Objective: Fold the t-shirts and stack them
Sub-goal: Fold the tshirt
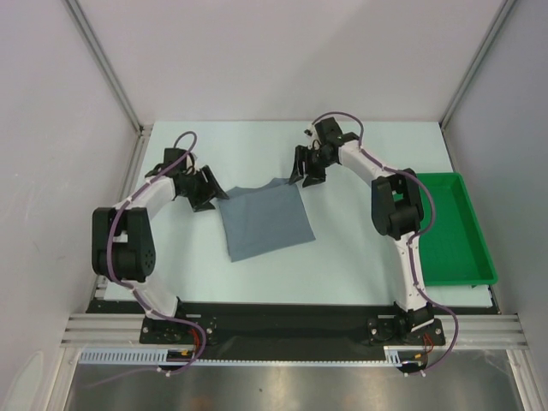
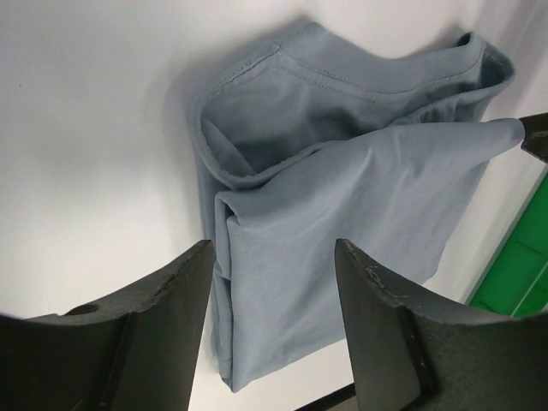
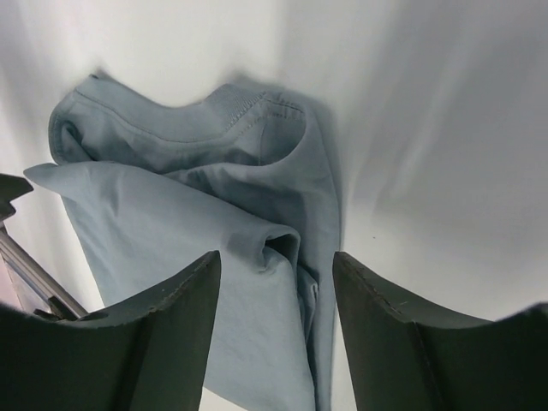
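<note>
The part-folded t-shirt (image 1: 264, 221) lay at centre frame. Our left gripper (image 1: 211, 194) and right gripper (image 1: 306, 175) stood wide at its upper corners, holding nothing; we judged regrasping for the next fold necessary.

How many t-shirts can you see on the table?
1. The blue-grey t-shirt lies folded in the middle of the table, between the left tool and the right tool. The green tray holds none. Another could hide under the folds.

white table (image 1: 342, 265) boxed in by pale panel walls (image 1: 282, 51) — aluminium posts (image 1: 104, 64) at the corners.
</note>
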